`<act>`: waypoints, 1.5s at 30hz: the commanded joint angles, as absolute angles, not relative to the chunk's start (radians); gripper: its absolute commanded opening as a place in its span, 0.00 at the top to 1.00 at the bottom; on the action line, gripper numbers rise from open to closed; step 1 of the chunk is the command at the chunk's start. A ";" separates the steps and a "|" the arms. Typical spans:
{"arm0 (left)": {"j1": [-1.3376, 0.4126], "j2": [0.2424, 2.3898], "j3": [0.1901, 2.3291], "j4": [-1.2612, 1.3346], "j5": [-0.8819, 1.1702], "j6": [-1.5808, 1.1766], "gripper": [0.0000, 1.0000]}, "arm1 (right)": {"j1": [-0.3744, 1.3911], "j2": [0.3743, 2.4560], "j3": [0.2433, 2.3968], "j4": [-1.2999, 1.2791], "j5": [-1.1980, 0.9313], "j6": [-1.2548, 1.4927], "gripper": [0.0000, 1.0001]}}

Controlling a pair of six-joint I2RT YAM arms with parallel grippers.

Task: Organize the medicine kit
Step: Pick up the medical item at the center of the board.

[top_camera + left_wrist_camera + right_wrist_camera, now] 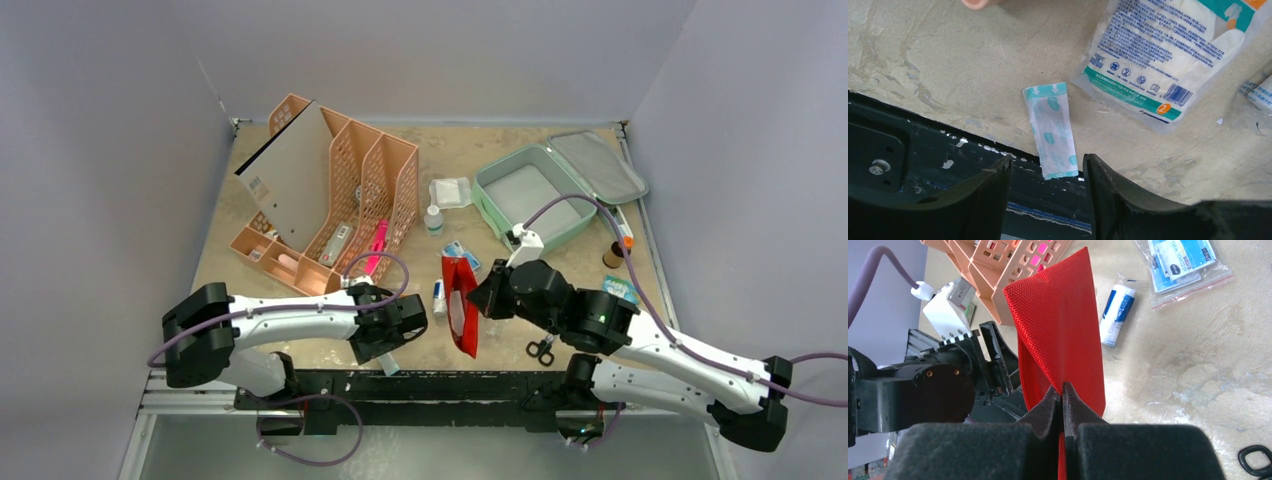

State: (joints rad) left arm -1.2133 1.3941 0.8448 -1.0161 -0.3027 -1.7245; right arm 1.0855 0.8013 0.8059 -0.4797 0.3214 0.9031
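The mint-green medicine kit (500,190) lies open at the back right, its grey-lined lid (598,165) folded back and its inside bare. My right gripper (482,297) is shut on the edge of a red fabric pouch (462,300), which it holds up on edge; the wrist view shows the red pouch (1063,330) pinched between the closed fingertips (1062,390). My left gripper (388,345) is open and empty at the table's front edge. A small teal-and-white sachet (1050,130) lies just ahead of its fingers (993,185), overhanging the edge.
An orange mesh rack (330,190) stands at the back left. A glove packet (1168,50) lies near the sachet. A gauze packet (450,190), small bottle (433,220), blue-white tube (1116,315), zip bag of cards (1183,265), scissors (541,350) and brown bottle (612,257) are scattered about.
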 commanded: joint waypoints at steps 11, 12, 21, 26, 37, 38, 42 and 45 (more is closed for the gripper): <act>-1.218 1.479 0.784 -0.888 -0.222 -1.801 0.47 | 1.086 0.691 0.756 -0.531 0.364 0.898 1.00; -1.218 1.481 0.775 -0.884 -0.224 -1.809 0.47 | 1.087 0.689 0.755 -0.531 0.364 0.899 1.00; -1.220 1.483 0.712 -0.814 -0.215 -1.825 0.61 | 1.086 0.655 0.750 -0.548 0.370 0.900 1.00; -1.220 1.467 0.726 -0.838 -0.226 -1.806 0.76 | 1.087 0.662 0.751 -0.538 0.379 0.905 1.00; -1.220 1.392 0.823 -0.948 -0.275 -1.736 0.82 | 1.088 0.750 0.778 -0.479 0.346 0.899 1.00; -1.220 1.379 0.835 -0.964 -0.283 -1.726 0.82 | 1.087 0.760 0.779 -0.472 0.339 0.899 1.00; -1.220 1.305 0.895 -1.014 -0.324 -1.682 0.82 | 1.087 0.805 0.780 -0.430 0.307 0.913 1.00; -1.220 1.230 0.924 -0.996 -0.362 -1.634 0.82 | 1.087 0.849 0.790 -0.404 0.300 0.932 1.00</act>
